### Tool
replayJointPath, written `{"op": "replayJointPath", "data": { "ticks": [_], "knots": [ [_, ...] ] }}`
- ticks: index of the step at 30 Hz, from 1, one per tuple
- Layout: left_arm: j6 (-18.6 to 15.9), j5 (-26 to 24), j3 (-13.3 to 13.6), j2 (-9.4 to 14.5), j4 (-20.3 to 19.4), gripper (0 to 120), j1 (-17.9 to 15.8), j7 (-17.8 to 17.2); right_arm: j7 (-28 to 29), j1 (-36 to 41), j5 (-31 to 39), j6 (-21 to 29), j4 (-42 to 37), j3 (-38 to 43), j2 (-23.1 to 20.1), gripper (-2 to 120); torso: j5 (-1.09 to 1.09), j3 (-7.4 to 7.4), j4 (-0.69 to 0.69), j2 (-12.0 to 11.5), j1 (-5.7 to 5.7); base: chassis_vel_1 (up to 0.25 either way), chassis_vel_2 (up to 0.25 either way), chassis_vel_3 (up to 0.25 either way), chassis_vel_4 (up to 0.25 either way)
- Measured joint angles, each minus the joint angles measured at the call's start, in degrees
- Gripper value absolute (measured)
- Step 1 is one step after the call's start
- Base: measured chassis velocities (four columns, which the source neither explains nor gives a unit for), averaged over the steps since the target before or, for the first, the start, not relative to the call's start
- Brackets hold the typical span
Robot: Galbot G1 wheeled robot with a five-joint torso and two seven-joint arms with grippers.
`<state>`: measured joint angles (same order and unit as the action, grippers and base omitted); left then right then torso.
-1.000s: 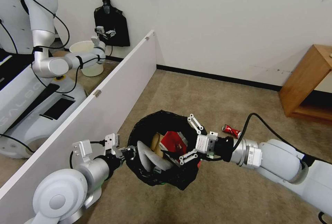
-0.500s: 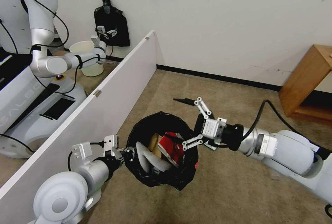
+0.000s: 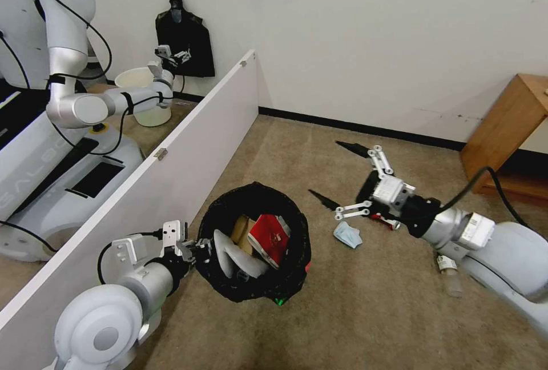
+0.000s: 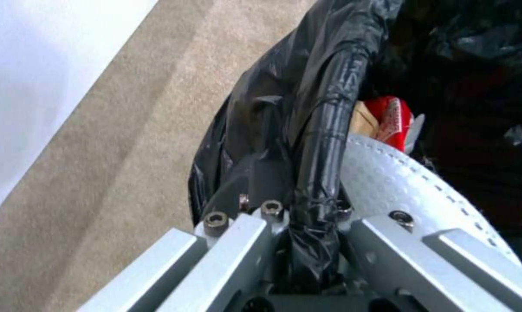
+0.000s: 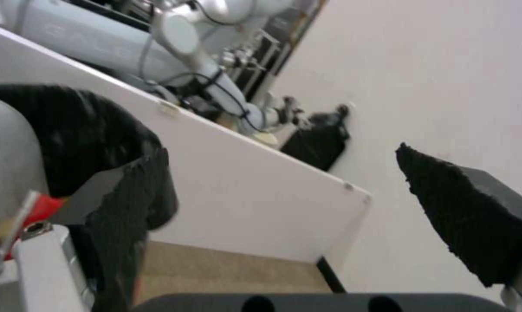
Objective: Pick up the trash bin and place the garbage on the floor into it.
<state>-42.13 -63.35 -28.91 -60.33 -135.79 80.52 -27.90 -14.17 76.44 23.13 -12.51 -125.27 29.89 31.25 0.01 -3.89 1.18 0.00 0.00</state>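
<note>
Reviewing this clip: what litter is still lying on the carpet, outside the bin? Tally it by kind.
light-blue face mask: 1
clear bottle: 1
red can, mostly hidden under the right tool: 1
Total: 3

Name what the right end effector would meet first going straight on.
Probably the white partition board: the open right end effector points across bare carpet toward its far end; depth is unclear.
</note>
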Motion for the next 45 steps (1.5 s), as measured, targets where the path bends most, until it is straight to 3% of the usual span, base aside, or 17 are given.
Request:
{"op": "replayJointPath", "data": {
  "ticks": [7,10,23,30,45],
  "knots": [
    [0.0,1.9,0.4,0.3,0.7,0,-0.8,1.7,-1.0,5.4,-1.6,-1.0,1.7,6.2,4.2,100,-0.01,0.0,0.0,0.0,0.0,0.0,0.0,0.0,0.0],
    [0.0,2.5,0.8,0.3,1.1,0,-1.7,2.3,-1.3,8.8,-2.4,-1.3,2.3,9.8,7.8,100,-0.01,0.0,0.0,0.0,0.0,0.0,0.0,0.0,0.0],
    [0.0,5.1,1.2,-0.2,1.3,0,-1.9,3.8,-1.2,14.7,-3.6,-2.1,4.3,16.6,17.4,100,-0.01,0.0,0.01,0.0,0.0,0.0,0.0,0.0,0.0],
    [0.0,6.2,1.4,-1.0,0.9,0,-1.1,4.2,-1.0,16.1,-4.1,-3.0,4.6,17.6,19.8,100,-0.01,0.0,0.0,0.0,0.0,0.0,0.0,0.0,0.0],
    [0.0,7.9,1.2,-2.4,0.0,0,-0.4,4.8,-1.0,16.4,-4.9,-3.3,4.7,17.9,20.2,100,-0.01,0.0,0.01,0.0,0.0,0.0,0.0,0.0,0.0]
  ]
}}
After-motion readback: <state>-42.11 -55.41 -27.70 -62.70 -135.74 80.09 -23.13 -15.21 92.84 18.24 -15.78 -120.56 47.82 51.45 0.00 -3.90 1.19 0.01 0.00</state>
